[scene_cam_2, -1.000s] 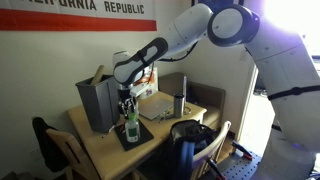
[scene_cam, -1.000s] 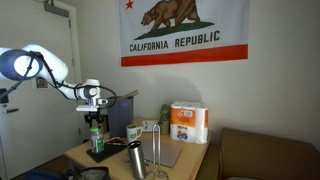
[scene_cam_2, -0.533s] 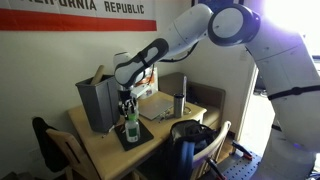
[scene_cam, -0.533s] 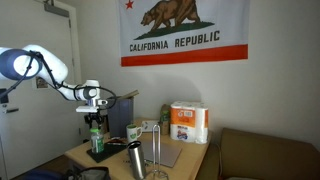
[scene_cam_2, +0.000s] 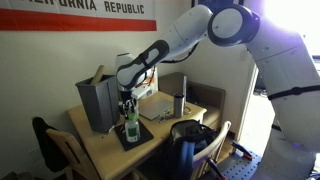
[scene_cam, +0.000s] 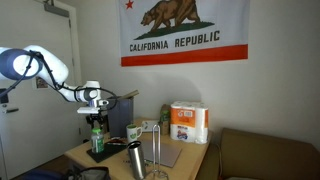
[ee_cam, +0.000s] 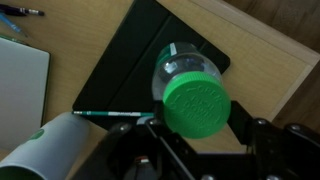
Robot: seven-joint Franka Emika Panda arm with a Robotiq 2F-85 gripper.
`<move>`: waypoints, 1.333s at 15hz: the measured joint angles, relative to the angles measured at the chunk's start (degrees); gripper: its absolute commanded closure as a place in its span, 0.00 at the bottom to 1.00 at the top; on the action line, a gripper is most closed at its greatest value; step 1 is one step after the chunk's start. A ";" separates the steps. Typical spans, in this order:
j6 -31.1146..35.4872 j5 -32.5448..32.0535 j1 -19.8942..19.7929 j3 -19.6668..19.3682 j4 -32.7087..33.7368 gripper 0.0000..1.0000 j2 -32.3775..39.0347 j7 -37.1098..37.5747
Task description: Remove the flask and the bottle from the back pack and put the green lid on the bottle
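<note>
My gripper (ee_cam: pixel 199 118) hangs straight over the small translucent bottle (ee_cam: pixel 172 70), which stands on a flat black mat (ee_cam: pixel 140 60). Its fingers sit close on both sides of the round green lid (ee_cam: pixel 197 103), which rests at the bottle's neck. In both exterior views the gripper (scene_cam: pixel 96 110) (scene_cam_2: pixel 127 103) is right on top of the bottle (scene_cam: pixel 97 141) (scene_cam_2: pixel 131 129). The tall grey metal flask (scene_cam: pixel 135 160) (scene_cam_2: pixel 181 104) stands upright on the table, apart from them. The dark back pack (scene_cam_2: pixel 190 135) sits at the table's near edge.
A white-and-green mug (ee_cam: pixel 45 152) (scene_cam: pixel 133 132) stands close beside the mat. A thin wire stand (scene_cam: pixel 158 150) and a paper-towel pack (scene_cam: pixel 188 122) are nearby. A grey bin (scene_cam_2: pixel 97 103) stands behind the bottle. A teal pen (ee_cam: pixel 105 113) lies by the mat's edge.
</note>
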 measured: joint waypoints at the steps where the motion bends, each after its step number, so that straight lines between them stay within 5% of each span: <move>1: 0.14 -0.01 0.00 -0.14 -0.04 0.60 0.00 0.00; 11: 0.46 -0.01 -0.15 -0.24 -0.81 0.60 -0.02 0.00; 12: 0.46 -0.01 -0.15 -0.21 -0.82 0.10 -0.02 0.00; 15: 0.46 0.02 -0.15 -0.17 -0.91 0.00 -0.02 0.00; 20: 0.46 0.03 -0.15 -0.14 -1.16 0.00 -0.02 0.00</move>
